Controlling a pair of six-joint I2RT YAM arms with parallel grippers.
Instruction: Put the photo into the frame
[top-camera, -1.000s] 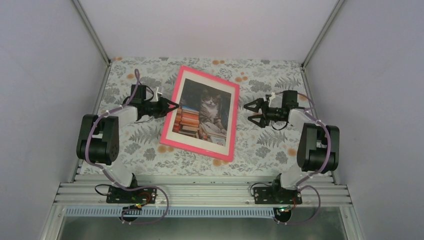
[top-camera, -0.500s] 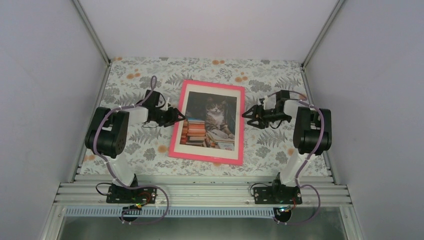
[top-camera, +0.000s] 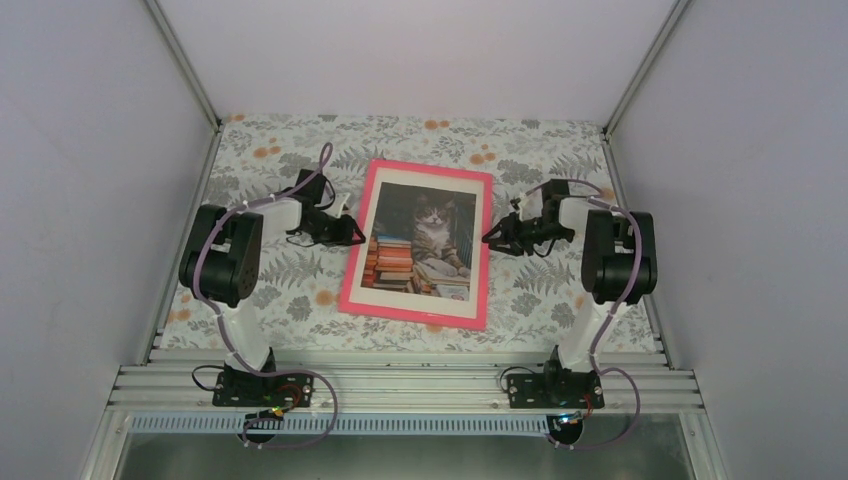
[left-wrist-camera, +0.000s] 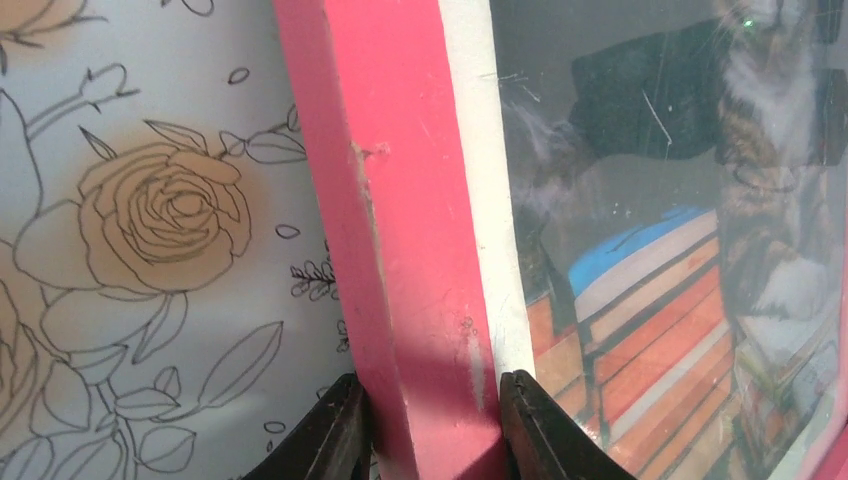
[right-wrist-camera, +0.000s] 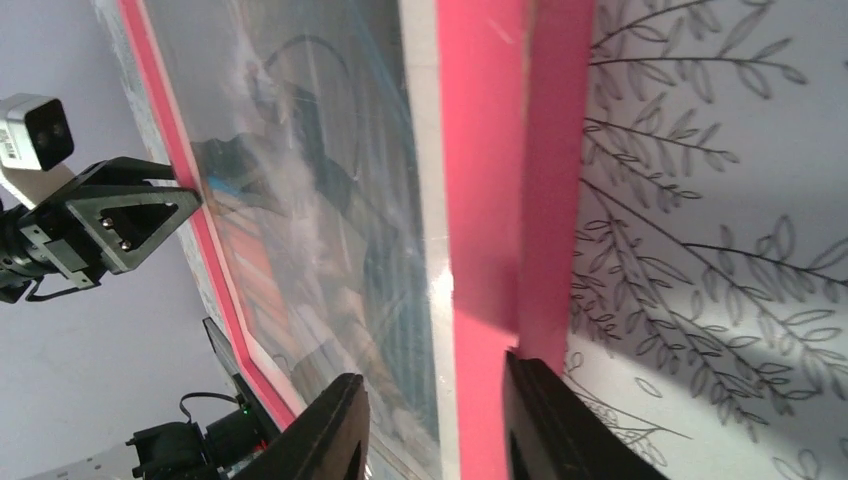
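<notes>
At the frame's (top-camera: 412, 317) long sides, I see the left gripper (top-camera: 352, 236) pinching one pink rail and the right gripper (top-camera: 490, 238) narrow astride the other, grip unclear, likely squaring it, the photo (top-camera: 425, 240) lying inside under the pane.

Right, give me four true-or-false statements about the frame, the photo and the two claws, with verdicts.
1. The frame lies flat on the table with its pink front up. True.
2. The photo lies loose beside the frame. False: it sits inside the frame, showing through the front.
3. The left claw straddles the frame's left rail. True.
4. The right claw hangs over the middle of the photo. False: it is at the frame's right rail.
</notes>
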